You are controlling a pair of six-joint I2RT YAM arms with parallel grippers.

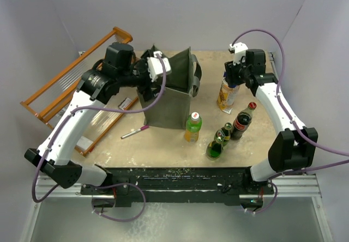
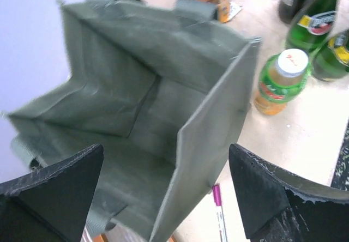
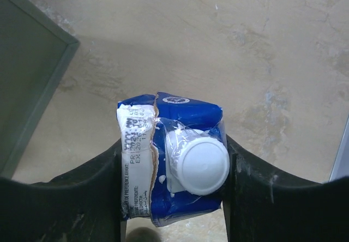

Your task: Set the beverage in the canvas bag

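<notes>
Right claw clamps the beverage carton (white cap up).

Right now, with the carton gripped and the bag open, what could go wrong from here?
The right jaws pinch the carton at its torn, crumpled top, so it might slip or crush. The left jaws sit open at the mouth of the canvas bag; the arriving carton could hit them or tip the bag. A low path could topple the white-capped bottle beside the bag.
</notes>
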